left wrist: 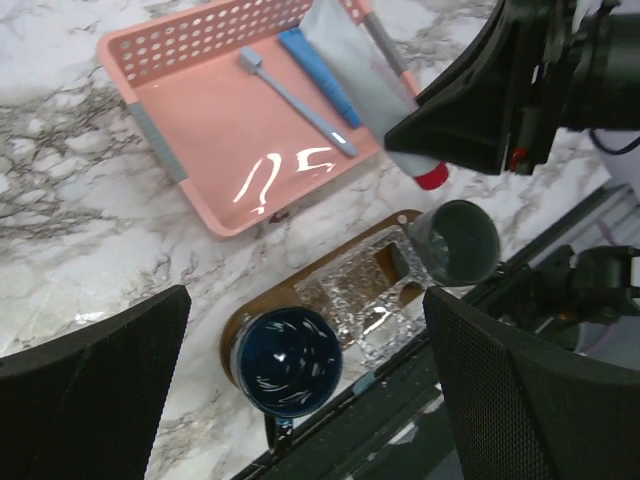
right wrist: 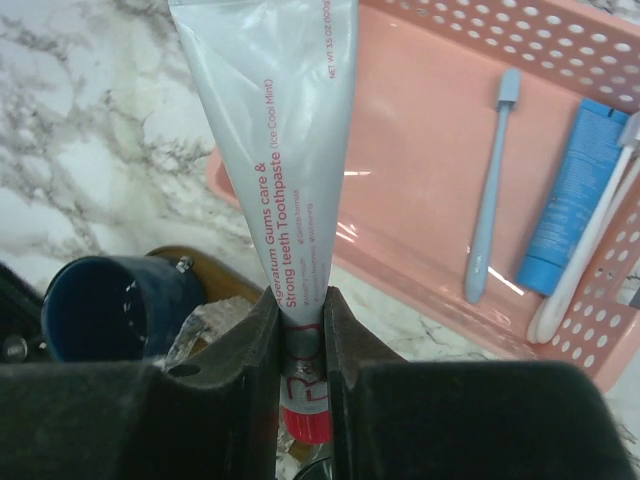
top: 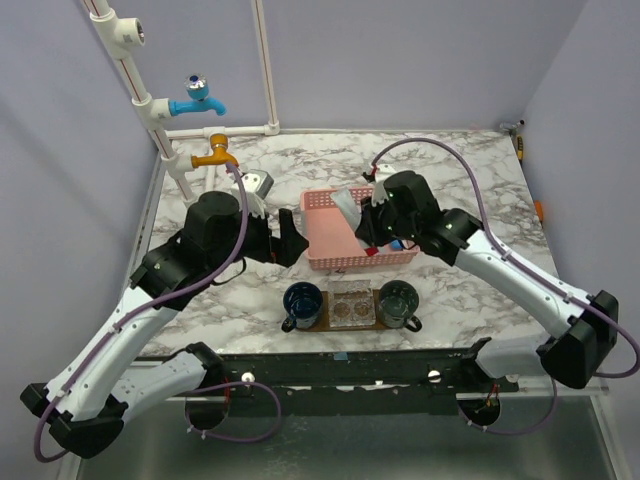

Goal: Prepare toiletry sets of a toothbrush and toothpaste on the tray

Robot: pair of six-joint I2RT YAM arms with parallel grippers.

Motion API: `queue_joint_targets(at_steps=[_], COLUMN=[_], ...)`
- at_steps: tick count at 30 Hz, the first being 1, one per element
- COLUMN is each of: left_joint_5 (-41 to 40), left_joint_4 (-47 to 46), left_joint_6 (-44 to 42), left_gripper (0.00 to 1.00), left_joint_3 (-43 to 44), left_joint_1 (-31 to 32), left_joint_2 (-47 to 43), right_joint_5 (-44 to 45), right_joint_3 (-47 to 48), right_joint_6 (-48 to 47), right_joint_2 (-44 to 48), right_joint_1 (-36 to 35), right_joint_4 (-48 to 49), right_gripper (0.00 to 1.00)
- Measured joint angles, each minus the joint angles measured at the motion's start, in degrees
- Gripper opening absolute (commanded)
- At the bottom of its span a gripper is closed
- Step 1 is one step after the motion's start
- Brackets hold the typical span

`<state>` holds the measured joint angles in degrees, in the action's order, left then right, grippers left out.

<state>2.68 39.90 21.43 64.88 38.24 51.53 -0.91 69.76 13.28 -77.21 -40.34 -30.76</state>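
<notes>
My right gripper (right wrist: pixel 300 350) is shut on the toothpaste (right wrist: pixel 290 150), a pale tube held near its red cap, which points down. In the top view the toothpaste (top: pixel 347 205) hangs tilted over the near right part of the pink basket (top: pixel 325 205), gripped by the right gripper (top: pixel 370 235). A light-blue toothbrush (right wrist: pixel 490 190) and a white toothbrush (right wrist: pixel 590 260) lie in the basket (right wrist: pixel 420 200). The dark wooden tray (top: pixel 326 318) lies in front of the basket. My left gripper (top: pixel 290 240) hovers left of the basket, open and empty; its fingers (left wrist: pixel 90 370) frame the tray (left wrist: pixel 330 262).
A dark blue mug (top: pixel 302 300), a crinkled clear insert (top: pixel 352 303) and a grey-green mug (top: pixel 397 300) sit on the tray. A blue tube (right wrist: pixel 575 200) lies in the basket. White pipes with taps (top: pixel 200 100) stand at the back left.
</notes>
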Motion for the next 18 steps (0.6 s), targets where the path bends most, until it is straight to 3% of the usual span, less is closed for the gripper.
queue_joint_targets(at_steps=[7,18], left_joint_5=[8.2,17.7], left_joint_4=[4.9,9.8], left_joint_6=[2.8,7.8], left_gripper=[0.99,0.99], left_joint_3=[8.6,13.9], left_joint_1=[-0.3,-0.6], left_joint_2=[2.3,4.8], right_joint_5=[0.6,0.9], right_joint_3=[-2.7,-3.8], right_joint_6=[-3.0,-6.0], right_joint_2=[8.5,16.9], right_joint_1=[-6.6,-11.6], right_joint_4=[0.0,-0.2], right_gripper=[0.18,0.18])
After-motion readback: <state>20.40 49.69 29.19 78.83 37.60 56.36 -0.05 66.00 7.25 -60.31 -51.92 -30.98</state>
